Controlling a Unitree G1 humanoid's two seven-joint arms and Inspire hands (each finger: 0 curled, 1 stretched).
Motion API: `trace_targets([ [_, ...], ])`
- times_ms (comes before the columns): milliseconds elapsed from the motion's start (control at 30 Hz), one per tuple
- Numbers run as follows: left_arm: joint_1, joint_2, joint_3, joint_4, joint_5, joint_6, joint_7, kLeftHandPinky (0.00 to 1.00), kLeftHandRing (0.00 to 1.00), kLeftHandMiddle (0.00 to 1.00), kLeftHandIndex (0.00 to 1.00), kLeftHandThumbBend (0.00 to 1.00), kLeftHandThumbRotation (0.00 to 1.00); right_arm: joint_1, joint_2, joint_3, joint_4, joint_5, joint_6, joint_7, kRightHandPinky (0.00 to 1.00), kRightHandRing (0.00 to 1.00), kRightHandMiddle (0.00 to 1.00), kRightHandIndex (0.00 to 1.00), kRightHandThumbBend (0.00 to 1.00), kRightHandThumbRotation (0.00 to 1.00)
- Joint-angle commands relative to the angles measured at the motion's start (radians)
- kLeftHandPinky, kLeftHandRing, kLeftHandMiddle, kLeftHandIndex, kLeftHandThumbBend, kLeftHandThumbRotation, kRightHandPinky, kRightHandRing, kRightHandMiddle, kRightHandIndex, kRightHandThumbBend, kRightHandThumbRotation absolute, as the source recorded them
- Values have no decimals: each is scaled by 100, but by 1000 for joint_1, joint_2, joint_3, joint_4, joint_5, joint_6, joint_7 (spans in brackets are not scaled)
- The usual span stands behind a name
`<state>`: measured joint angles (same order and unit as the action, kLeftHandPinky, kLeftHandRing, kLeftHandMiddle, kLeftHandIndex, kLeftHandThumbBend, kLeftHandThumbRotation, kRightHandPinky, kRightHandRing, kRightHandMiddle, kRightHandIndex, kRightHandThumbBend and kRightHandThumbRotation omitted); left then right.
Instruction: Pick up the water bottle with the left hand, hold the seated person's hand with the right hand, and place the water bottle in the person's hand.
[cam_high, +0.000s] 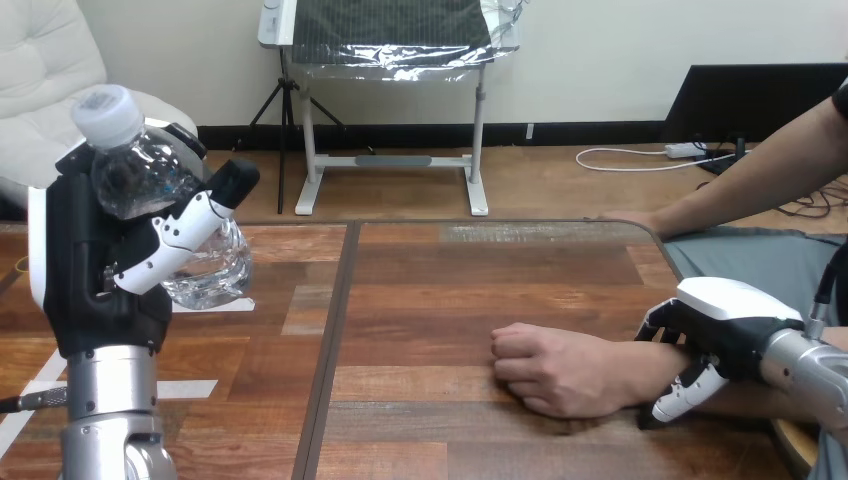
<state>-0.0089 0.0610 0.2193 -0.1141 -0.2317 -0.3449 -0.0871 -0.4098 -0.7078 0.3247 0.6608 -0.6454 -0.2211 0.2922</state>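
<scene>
My left hand (95, 265) is raised above the table's left part, with its fingers and thumb curled round a clear water bottle (150, 180) with a white cap, held tilted. The person's hand (560, 368) rests as a closed fist on the table right of centre. My right hand (725, 335) lies over the person's wrist (655, 362), with fingers above and thumb below, curled round it.
The wooden table (430, 290) has a dark seam running down its middle and white tape marks (200, 305) on the left. The person's other hand (625, 218) rests at the table's far right edge.
</scene>
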Motion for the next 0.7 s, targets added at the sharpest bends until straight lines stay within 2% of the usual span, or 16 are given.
trace_targets([
  [0,-74,12,5,-9,-16,-27,-9,15,20,26,31,63,0,54,89,71,62,-7,-2,13,44,50,58,62,85,21],
  [667,-78,18,11,0,-28,-38,-32,14,20,26,31,62,0,47,130,97,90,-22,-13,-41,26,34,43,53,88,16],
])
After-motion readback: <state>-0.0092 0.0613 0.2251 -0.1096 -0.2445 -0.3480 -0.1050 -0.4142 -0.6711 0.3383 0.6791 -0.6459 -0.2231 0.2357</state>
